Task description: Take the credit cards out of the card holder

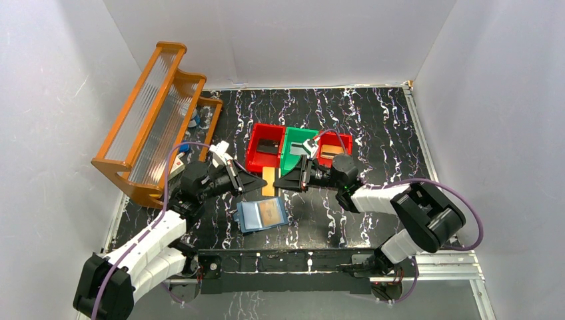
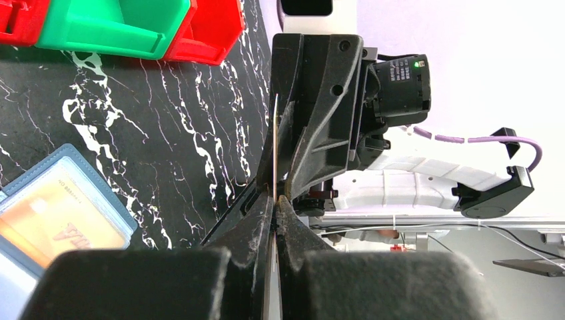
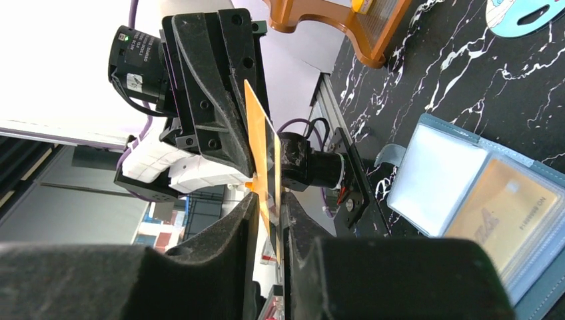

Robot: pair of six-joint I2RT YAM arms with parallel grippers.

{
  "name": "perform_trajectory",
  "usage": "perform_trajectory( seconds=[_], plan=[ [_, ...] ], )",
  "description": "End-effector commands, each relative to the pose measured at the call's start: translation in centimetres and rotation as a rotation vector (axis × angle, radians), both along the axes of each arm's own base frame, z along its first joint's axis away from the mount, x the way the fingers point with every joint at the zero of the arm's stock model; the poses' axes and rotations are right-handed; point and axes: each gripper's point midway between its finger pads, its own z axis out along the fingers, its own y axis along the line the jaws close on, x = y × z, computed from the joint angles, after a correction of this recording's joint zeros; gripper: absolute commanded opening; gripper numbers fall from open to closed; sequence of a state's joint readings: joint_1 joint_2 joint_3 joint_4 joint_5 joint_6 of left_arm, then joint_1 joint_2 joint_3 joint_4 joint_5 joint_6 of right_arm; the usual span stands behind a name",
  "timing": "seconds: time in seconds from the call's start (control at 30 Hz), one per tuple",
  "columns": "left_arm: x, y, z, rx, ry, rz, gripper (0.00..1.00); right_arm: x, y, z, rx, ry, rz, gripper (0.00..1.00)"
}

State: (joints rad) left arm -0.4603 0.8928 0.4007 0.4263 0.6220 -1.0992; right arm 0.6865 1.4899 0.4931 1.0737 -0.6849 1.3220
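Card [image 1: 268,181], long axis toward bins [image 1: 252,153]; left fingers [image 2: 245,230] clamping it, right fingers [image 3: 241,230] closing on it

Tan-orange card [image 1: 268,181], blue card holder [image 1: 245,217] (lighter blue pockets [image 3: 436,180]), black table [image 1: 373,127] veined with white.

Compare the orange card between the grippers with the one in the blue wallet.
The orange card hangs above the table, pinched by the left gripper; the tan-orange card lies in the flat blue wallet. The first is bare, the second behind clear plastic. Both are thin rectangles.
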Motion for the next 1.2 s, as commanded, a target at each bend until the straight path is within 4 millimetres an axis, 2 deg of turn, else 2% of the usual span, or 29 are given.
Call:
perform_trajectory(
  seconds=[0.0,0.03,0.3,0.33,0.37,0.47,0.57,0.67,0.77,0.83,1.07,1.17],
  plan=[
    [-0.7,-0.1,0.9,-0.03,-0.034,-0.038,0.0,-0.1,-0.2,1.4,0.075,-0.047,0.005,0.22],
    [-0.7,-0.2,0.8,-0.029,-0.031,-0.042,0.0,0.0,-0.2,1.2,0.076,-0.042,-0.003,0.18],
    [-0.8,-0.1,0.6,-0.023,-0.027,-0.042,0.02,0.5,-0.6,0.7,0.074,-0.024,-0.041,0.08],
    [-0.8,-0.1,0.6,-0.02,-0.024,-0.04,0.12,0.6,-0.7,0.6,0.071,-0.025,-0.046,0.05],
    [-0.7,-0.1,0.5,-0.017,-0.019,-0.038,0.27,0.7,-0.7,0.5,0.065,-0.023,-0.05,0.02],
    [-0.6,0.0,0.2,-0.004,-0.013,-0.028,0.49,0.9,-0.7,0.1,0.039,-0.026,-0.058,0.0],
    [-0.4,0.3,-0.2,0.027,-0.008,-0.004,0.65,1.5,-1.0,-0.4,-0.014,-0.038,-0.08,0.0],
    [-0.1,0.9,-0.6,0.082,-0.013,0.024,0.75,2.6,-1.7,-1.3,-0.122,-0.069,-0.131,0.0],
    [0.2,1.6,-1.0,0.155,-0.019,0.053,0.81,4.6,-3.5,-2.2,-0.292,-0.128,-0.234,0.0],
    [0.2,2.2,-1.5,0.207,-0.014,0.073,0.85,6.3,-5.5,-2.6,-0.444,-0.18,-0.336,0.0],
    [0.8,4.4,-2.0,0.333,-0.044,0.173,0.95,10.7,-13.9,-0.9,-0.907,-0.426,-0.619,0.0],
    [1.1,5.2,-2.0,0.37,-0.06,0.212,0.98,11.9,-16.4,-0.5,-1.052,-0.54,-0.66,0.0]
  ],
)
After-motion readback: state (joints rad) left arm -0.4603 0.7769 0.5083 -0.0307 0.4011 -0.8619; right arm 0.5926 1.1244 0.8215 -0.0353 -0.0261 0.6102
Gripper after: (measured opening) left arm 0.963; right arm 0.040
